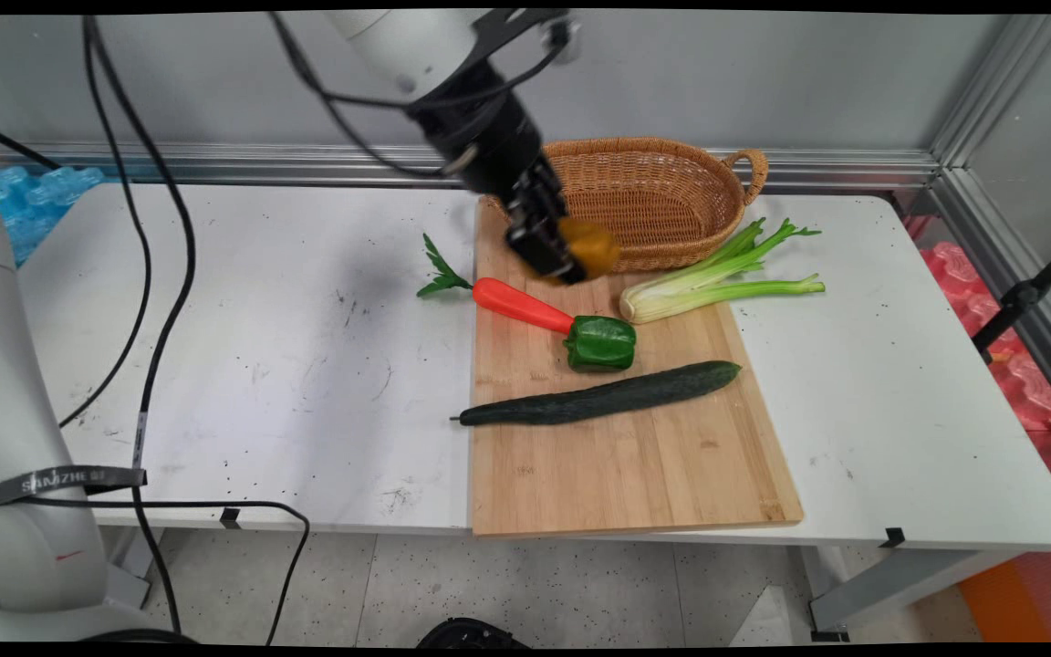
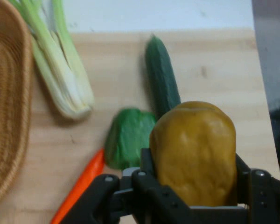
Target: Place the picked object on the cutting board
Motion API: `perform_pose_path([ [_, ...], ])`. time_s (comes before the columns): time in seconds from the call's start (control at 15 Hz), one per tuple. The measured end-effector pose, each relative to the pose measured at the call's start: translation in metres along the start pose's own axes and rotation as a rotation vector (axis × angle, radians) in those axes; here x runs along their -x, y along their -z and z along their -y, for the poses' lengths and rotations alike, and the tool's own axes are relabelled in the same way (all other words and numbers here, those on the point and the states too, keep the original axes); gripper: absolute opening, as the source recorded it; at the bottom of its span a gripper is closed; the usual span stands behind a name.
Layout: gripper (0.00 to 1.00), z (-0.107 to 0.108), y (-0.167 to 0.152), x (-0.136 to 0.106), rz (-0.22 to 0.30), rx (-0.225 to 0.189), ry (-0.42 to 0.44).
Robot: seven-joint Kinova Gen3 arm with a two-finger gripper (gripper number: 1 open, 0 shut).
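A brownish-yellow potato (image 1: 591, 246) is being gripped by the end effector (image 1: 567, 251), raised above the far end of the wooden cutting board (image 1: 626, 456), just in front of the wicker basket (image 1: 662, 192). Carrot (image 1: 521, 304), green pepper (image 1: 600, 343) and cucumber (image 1: 603, 399) are lying on the board. Celery (image 1: 717, 278) is lying across the board's right edge onto the table (image 1: 261, 365).

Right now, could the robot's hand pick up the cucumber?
Probably not yet. The gripper is shut on a yellow-brown potato, so its fingers are full. The cucumber lies bare on the cutting board with nothing on top of it, so the way down looks free once the hand is empty.
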Motion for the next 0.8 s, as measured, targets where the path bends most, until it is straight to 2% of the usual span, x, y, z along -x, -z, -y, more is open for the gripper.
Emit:
perform_pose_path([
  [0.47,0.00,-0.006,-0.020,0.058,0.088,-0.002,-0.037],
  [0.8,0.00,0.000,-0.051,0.082,0.113,-0.011,-0.054],
])
